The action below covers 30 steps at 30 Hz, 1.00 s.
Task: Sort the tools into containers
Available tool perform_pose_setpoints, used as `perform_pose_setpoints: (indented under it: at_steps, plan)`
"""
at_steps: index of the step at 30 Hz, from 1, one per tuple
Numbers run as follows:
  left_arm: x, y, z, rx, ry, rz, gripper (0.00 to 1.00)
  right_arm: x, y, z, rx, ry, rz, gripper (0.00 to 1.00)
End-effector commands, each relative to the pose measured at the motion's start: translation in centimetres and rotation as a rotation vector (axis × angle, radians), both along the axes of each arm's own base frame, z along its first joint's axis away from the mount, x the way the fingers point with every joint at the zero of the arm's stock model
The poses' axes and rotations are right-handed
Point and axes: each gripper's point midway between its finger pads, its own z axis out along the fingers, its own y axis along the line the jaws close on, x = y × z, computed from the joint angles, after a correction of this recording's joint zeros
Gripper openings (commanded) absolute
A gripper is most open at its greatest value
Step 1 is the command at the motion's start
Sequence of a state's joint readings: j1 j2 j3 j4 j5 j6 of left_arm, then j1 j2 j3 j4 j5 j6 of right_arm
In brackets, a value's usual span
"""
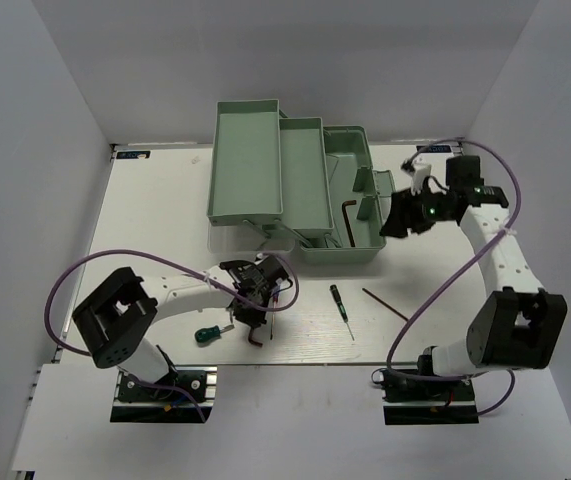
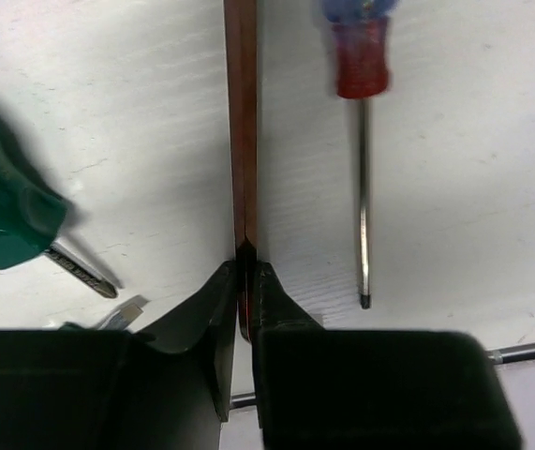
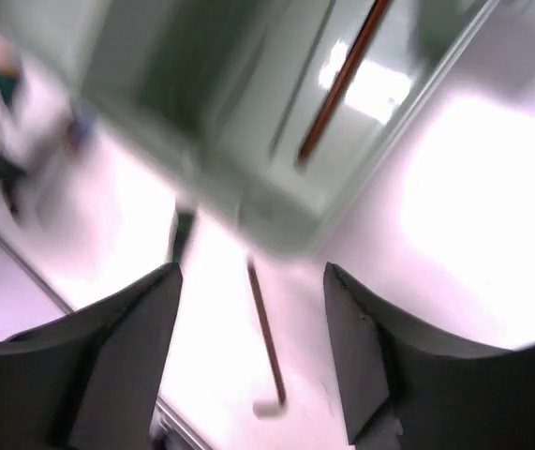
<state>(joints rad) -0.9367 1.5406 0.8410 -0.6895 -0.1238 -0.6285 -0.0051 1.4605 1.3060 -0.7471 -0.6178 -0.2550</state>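
**A:** What has the left arm got?

**B:** The left gripper (image 2: 245,272) is pinched tight on a reddish-brown hex key (image 2: 241,131). The key is a smooth, flat-sided metal bar that runs straight out from the black fingers (image 2: 201,319) over the faintly grained white table (image 2: 492,187).

**A:** And the arm's pose?

**B:** It's folded low with the elbow out to its left. The wrist reaches across the near part of the table, just in front of the pale mint-green plastic toolbox (image 1: 345,255).

**A:** What lies around the key?

**B:** On one side there's a stubby green-handled screwdriver (image 2: 5,211) with a glossy, chunky grip. On the other is a blue-handled screwdriver (image 2: 363,56) with a red collar and a thin steel shaft. It lies roughly parallel to the key and doesn't touch it.

**A:** And the right arm?

**B:** It's raised and bent over at the elbow, with its wrist by the right end of the toolbox. The right gripper (image 3: 251,277) has its fingers spread wide and holds nothing. That view is blurred.

**A:** Where are the other tools?

**B:** A second hex key (image 3: 342,80) lies in the base compartment (image 1: 365,150). A third hex key (image 3: 265,337) lies on the table just outside the box. A thin dark screwdriver (image 1: 342,310) lies between the arms. The long rectangular fold-out trays (image 1: 247,170) are swung open to the left.
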Motion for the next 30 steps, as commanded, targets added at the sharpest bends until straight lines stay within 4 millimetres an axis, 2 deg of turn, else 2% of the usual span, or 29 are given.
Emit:
perform_pose_setpoints:
  at_steps: [1, 3, 4, 6, 7, 9, 10, 11, 12, 14, 15, 16, 17, 18, 20, 21, 22, 23, 24, 25, 26, 29, 30]
  plan:
    - [-0.3, -1.2, 0.9, -0.05, -0.029, -0.051, 0.0, -7.9, -1.2, -4.8, -0.11, 0.085, 0.274, 0.69]
    - [0.2, -2.5, 4.4, -0.136, -0.101, -0.126, 0.0, -10.2, -1.5, -5.2, -0.135, 0.059, 0.35, 0.73]
    - [0.7, -4.1, 6.8, -0.202, -0.142, -0.164, 0.0, -12.1, -1.5, -7.0, -0.139, 0.077, 0.391, 0.73]
    - [0.9, -4.8, 10.0, -0.252, -0.185, -0.25, 0.0, -12.8, -1.6, -7.8, -0.163, 0.044, 0.41, 0.74]
    - [1.7, -6.2, 12.7, -0.3, -0.229, -0.278, 0.0, -13.6, -1.8, -9.6, -0.169, 0.068, 0.412, 0.74]
    - [1.8, -7.4, 15.5, -0.342, -0.266, -0.364, 0.0, -13.6, -2.3, -11.2, -0.206, 0.076, 0.389, 0.74]
    - [2.7, -8.7, 17.6, -0.369, -0.302, -0.379, 0.0, -13.8, -2.4, -12.1, -0.213, 0.088, 0.373, 0.74]
    - [3.2, -9.5, 18.6, -0.38, -0.322, -0.391, 0.0, -13.1, -2.4, -12.5, -0.225, 0.062, 0.364, 0.74]
    - [4.2, -10.8, 21.0, -0.42, -0.373, -0.403, 0.0, -13.5, -3.1, -13.8, -0.267, 0.086, 0.353, 0.74]
    - [6.0, -12.8, 21.3, -0.429, -0.396, -0.404, 0.0, -13.4, -3.4, -15.4, -0.281, 0.093, 0.331, 0.73]
    - [7.5, -13.7, 23.0, -0.451, -0.446, -0.382, 0.0, -13.4, -3.3, -15.8, -0.312, 0.094, 0.346, 0.73]
    - [8.4, -14.9, 23.6, -0.475, -0.47, -0.381, 0.0, -13.1, -3.2, -16.1, -0.315, 0.089, 0.343, 0.73]
    - [9.4, -15.7, 23.8, -0.471, -0.494, -0.367, 0.0, -13.3, -3.1, -16.4, -0.312, 0.103, 0.335, 0.73]
    - [11.5, -16.9, 23.8, -0.439, -0.535, -0.332, 0.0, -13.2, -3.3, -16.6, -0.321, 0.104, 0.322, 0.73]
    - [14.2, -17.9, 24.0, -0.411, -0.599, -0.289, 0.0, -12.9, -3.6, -17.1, -0.347, 0.093, 0.302, 0.72]
    - [15.3, -19.1, 25.6, -0.432, -0.64, -0.285, 0.0, -13.0, -3.4, -17.3, -0.349, 0.094, 0.303, 0.72]
    - [16.8, -20.3, 23.6, -0.405, -0.627, -0.285, 0.0, -12.9, -3.5, -17.4, -0.359, 0.092, 0.299, 0.72]
    - [17.8, -20.9, 23.3, -0.389, -0.64, -0.271, 0.0, -12.9, -3.6, -17.5, -0.364, 0.092, 0.299, 0.72]
    - [19.2, -22.0, 25.3, -0.421, -0.684, -0.263, 0.0, -13.1, -3.5, -17.7, -0.359, 0.1, 0.289, 0.72]
    - [19.8, -22.7, 25.0, -0.411, -0.686, -0.273, 0.0, -13.1, -3.6, -17.7, -0.367, 0.098, 0.288, 0.72]
    - [21.2, -23.6, 24.4, -0.385, -0.701, -0.251, 0.0, -12.9, -3.5, -17.7, -0.37, 0.077, 0.282, 0.72]
    - [24.3, -23.8, 23.8, -0.337, -0.745, -0.2, 0.0, -13.0, -3.6, -17.9, -0.384, 0.061, 0.282, 0.72]
    - [24.5, -24.1, 23.5, -0.337, -0.745, -0.2, 0.0, -13.1, -3.7, -18.0, -0.388, 0.064, 0.283, 0.72]
